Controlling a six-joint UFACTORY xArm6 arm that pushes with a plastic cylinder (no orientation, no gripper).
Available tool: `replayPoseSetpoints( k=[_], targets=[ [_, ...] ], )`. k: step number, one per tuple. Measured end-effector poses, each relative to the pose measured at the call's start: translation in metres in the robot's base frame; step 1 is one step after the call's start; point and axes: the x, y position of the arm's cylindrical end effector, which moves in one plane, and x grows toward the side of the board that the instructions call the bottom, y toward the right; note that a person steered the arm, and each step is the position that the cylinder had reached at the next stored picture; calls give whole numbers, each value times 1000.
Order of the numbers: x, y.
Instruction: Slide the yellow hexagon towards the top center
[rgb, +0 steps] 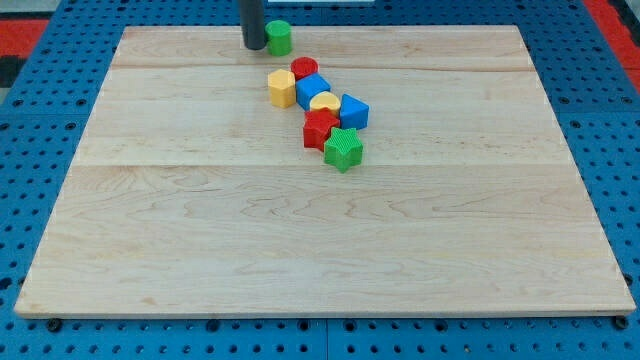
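Up top, my tip (255, 47) touches the green cylinder (279, 38), rod cropped, no jaws visible; yellow hexagon (281, 89) sits apart.

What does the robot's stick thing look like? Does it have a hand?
No hand shows, just a plain, straight dark grey rod, round like a thick pipe. Its top runs out of the picture. My tip ends blunt and flat on the wooden board. No cables or markings show.

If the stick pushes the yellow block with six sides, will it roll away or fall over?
Probably not. The yellow hexagon looks squat and flat-bottomed, so it should slide on the smooth wooden board. It sits close beside the blue block, so a sideways push may nudge that. My tip isn't touching it.
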Motion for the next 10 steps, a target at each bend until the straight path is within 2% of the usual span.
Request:
replayPoseSetpoints(
  k=[1,2,3,4,5,6,8,9,10],
  targets=[
    [-8,6],
    [29,-21],
    [87,-24],
    [131,5],
    [139,58],
    [130,59],
    [102,4],
    [99,-2],
    [97,-31]
  ],
)
